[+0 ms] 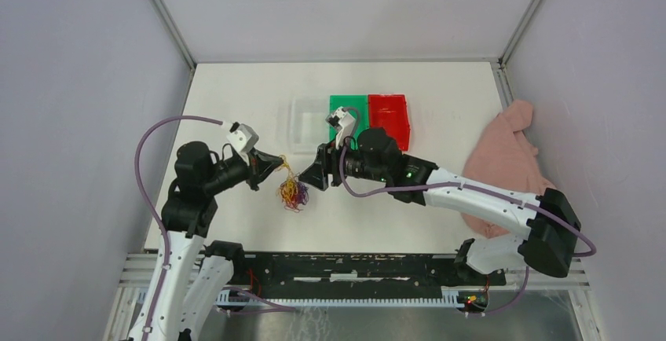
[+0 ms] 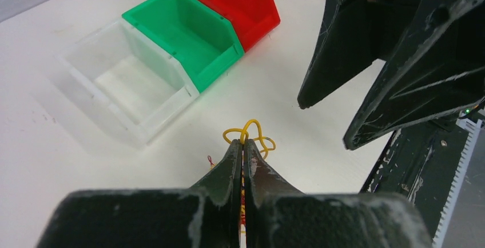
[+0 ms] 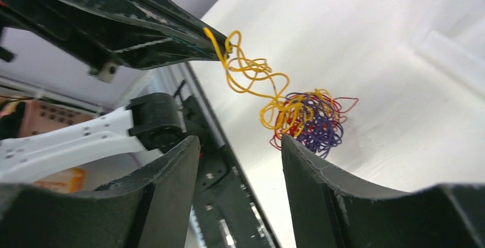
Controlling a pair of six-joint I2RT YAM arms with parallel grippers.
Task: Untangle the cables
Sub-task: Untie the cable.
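The left claw [image 2: 243, 145] is pinched shut on a loop of the yellow cable [image 3: 246, 71], and the cables [image 1: 293, 192] hang just below its tips. The right claw [image 3: 237, 142] stands empty with its jaws apart, just beside them. Beyond both claws stand a clear bin [image 2: 123, 82], a green bin [image 2: 189, 36] and a red bin [image 2: 234, 2] in a row; the bundle is a loose knot of yellow, red and dark purple threads.

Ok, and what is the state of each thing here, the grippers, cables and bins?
left gripper: shut on the yellow cable.
right gripper: open, holding nothing.
yellow cable: one strand stretched to the left gripper, the rest in the ball.
cable ball: yellow, red and purple knotted together.
clear bin: empty.
green bin: empty.
red bin: empty, as far as shown.
pink cloth: crumpled.
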